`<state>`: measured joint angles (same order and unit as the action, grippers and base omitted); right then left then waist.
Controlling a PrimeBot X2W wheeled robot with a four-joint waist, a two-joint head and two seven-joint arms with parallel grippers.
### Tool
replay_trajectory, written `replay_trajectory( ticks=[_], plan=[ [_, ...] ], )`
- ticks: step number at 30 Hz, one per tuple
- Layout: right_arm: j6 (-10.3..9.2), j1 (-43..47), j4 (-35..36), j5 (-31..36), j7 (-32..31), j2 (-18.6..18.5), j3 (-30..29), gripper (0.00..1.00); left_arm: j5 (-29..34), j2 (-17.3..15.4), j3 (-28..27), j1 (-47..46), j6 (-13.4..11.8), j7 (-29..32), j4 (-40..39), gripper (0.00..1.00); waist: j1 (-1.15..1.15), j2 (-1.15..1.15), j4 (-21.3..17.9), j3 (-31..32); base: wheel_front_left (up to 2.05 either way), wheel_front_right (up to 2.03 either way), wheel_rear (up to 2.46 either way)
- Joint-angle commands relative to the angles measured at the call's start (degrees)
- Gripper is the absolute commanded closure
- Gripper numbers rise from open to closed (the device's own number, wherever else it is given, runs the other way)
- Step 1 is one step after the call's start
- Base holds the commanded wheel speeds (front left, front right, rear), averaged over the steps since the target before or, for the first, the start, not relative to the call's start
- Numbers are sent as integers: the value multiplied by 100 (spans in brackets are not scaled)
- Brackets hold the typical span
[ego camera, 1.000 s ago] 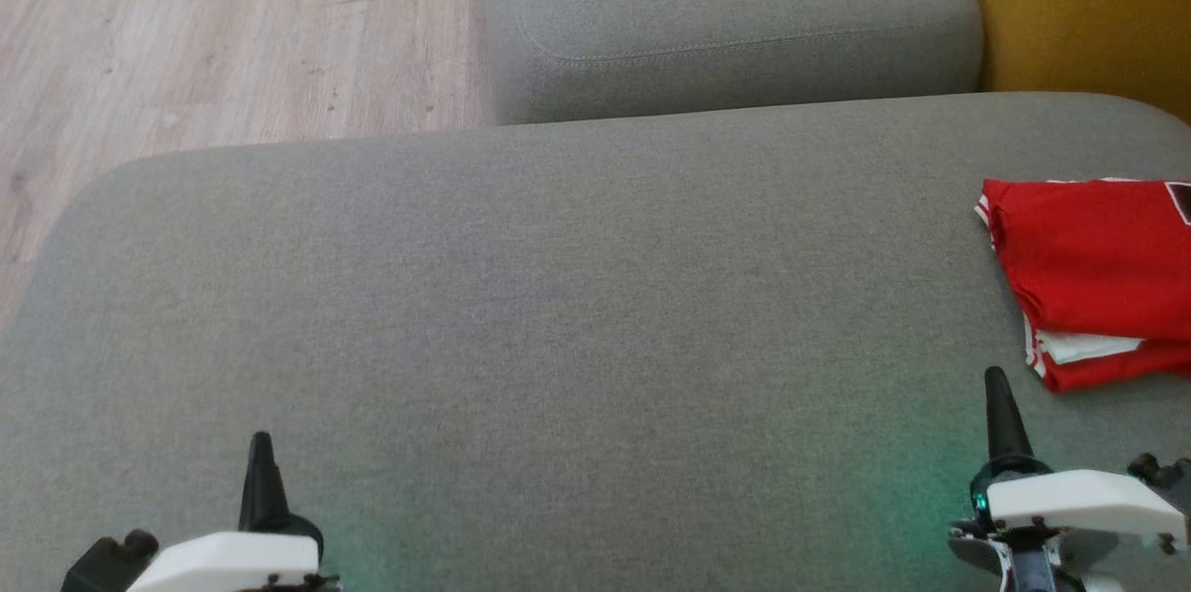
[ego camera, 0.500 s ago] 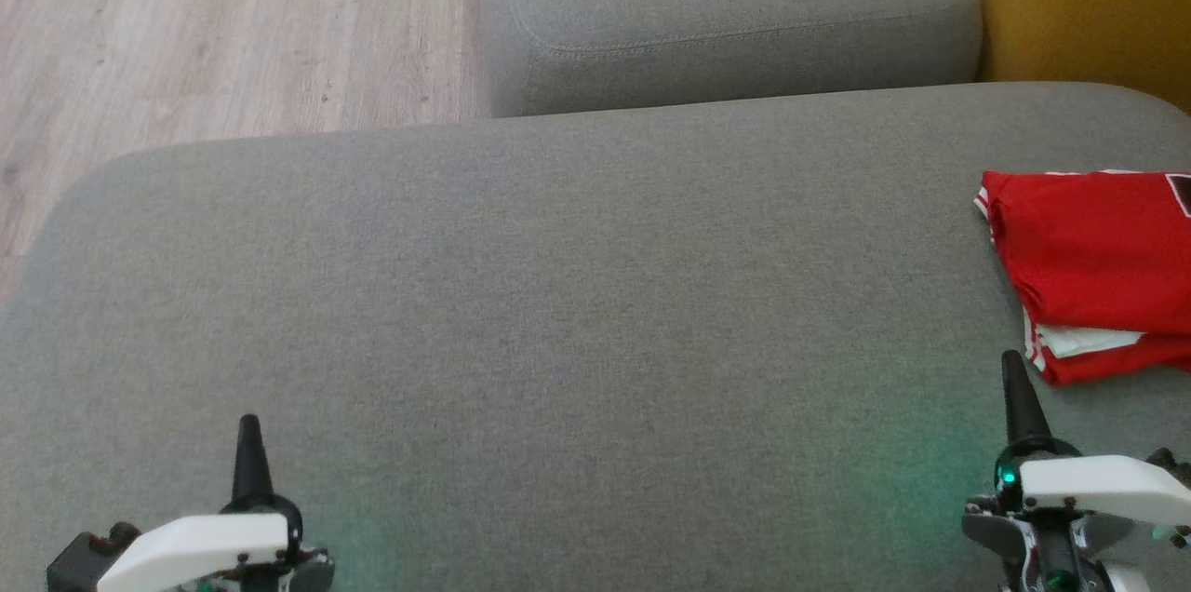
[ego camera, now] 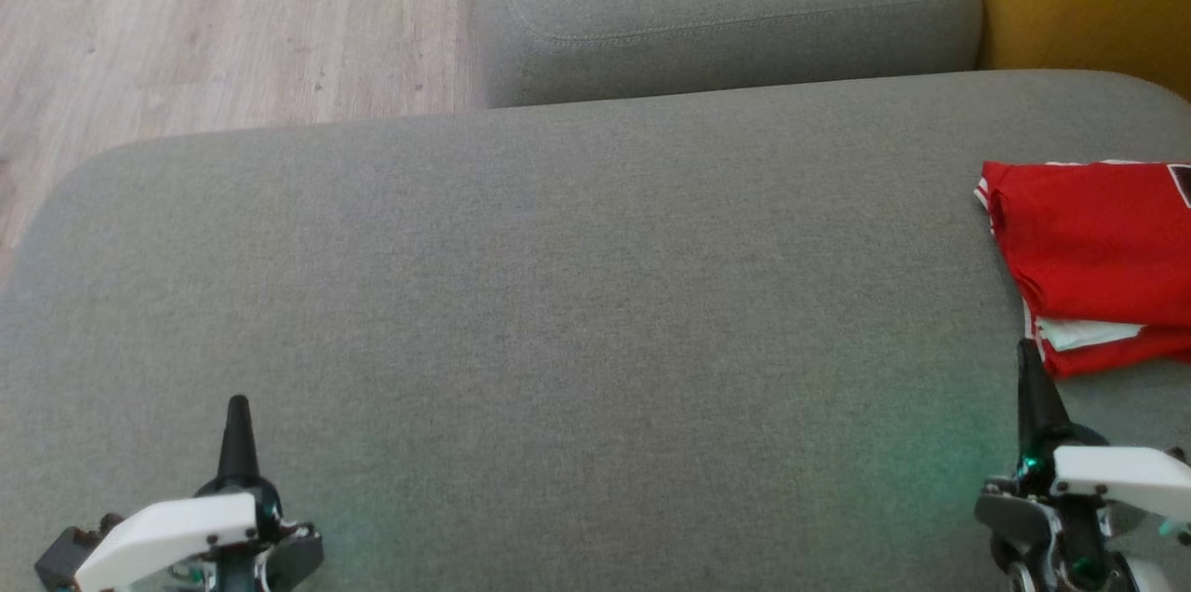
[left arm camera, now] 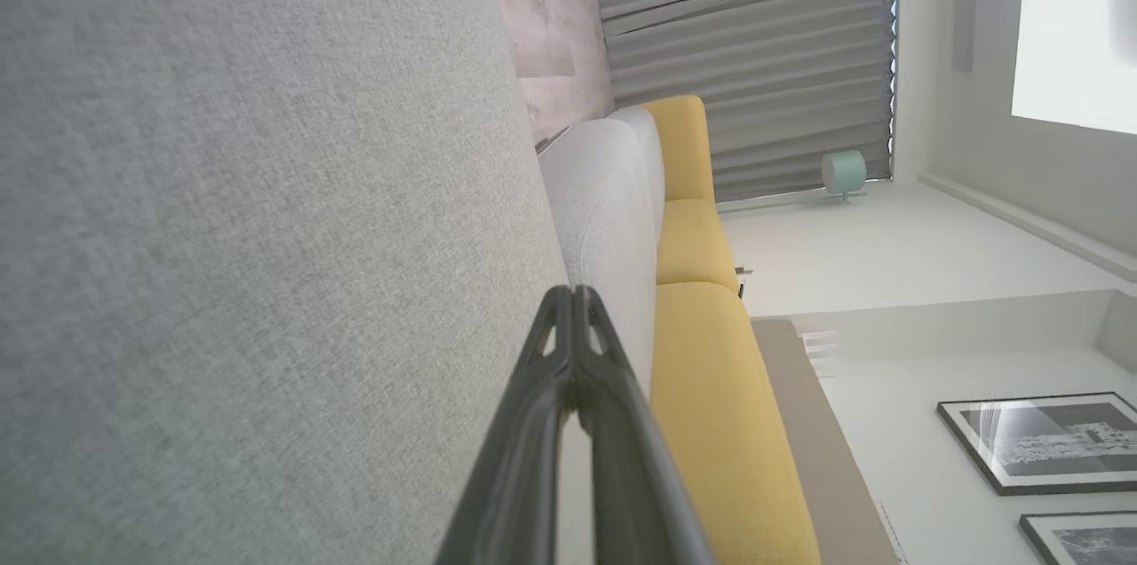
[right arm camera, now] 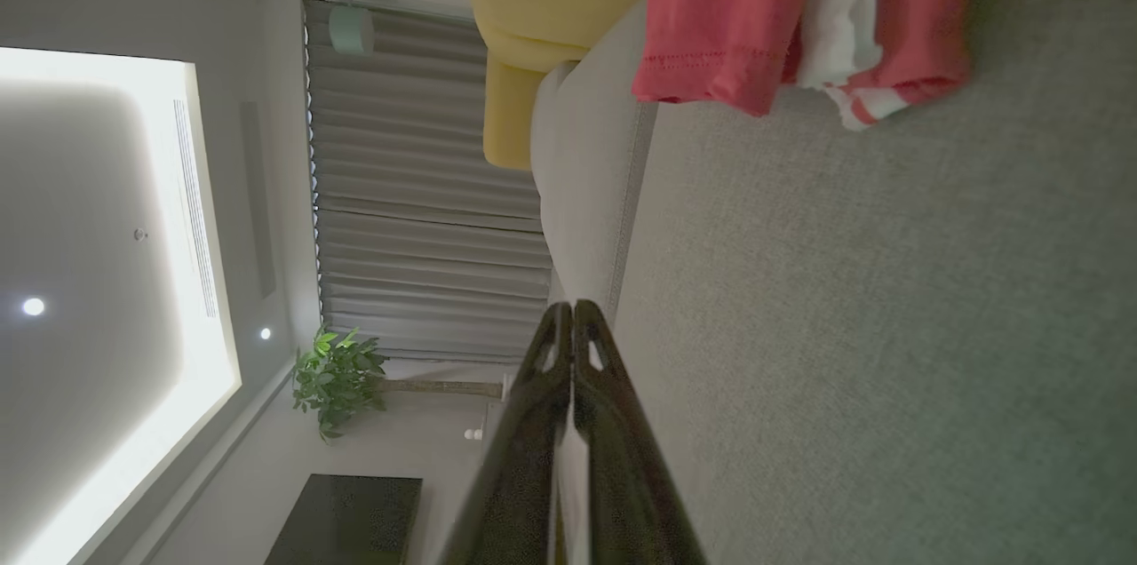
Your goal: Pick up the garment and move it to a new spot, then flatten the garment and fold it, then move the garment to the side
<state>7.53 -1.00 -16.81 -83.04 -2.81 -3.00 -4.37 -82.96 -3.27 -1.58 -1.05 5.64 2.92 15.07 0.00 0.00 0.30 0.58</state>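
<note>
My right pincer [ego camera: 1026, 355] has edged closer to the folded red garment [ego camera: 1089, 248], which lies at the grey cushion's [ego camera: 558, 294] right edge. It and my left pincer [ego camera: 237, 408] hover over the cushion's near edge, fingers pressed together, holding nothing.

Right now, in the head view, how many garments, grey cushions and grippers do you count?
Red garment: 1
Grey cushions, near cushion and far cushion: 2
Grippers, left gripper and right gripper: 2
Total: 5
</note>
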Motion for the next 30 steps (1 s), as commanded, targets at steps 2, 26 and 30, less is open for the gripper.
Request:
replay_trajectory(
  ticks=[2,26,30],
  plan=[
    [-4,-386,241,-215,-68,-77,51,100,-204,-50,-221,-342,70,55,-143,100,0,0,-4,-10,0,0,0],
    [-4,-509,284,-992,-290,-58,-119,100,-998,-31,-400,-506,185,281,-105,100,0,0,-30,-76,0,0,0],
    [-4,-510,284,-987,-296,-54,-125,100,-993,-26,-407,-506,185,287,-105,100,0,0,-30,-76,0,0,0]
  ],
)
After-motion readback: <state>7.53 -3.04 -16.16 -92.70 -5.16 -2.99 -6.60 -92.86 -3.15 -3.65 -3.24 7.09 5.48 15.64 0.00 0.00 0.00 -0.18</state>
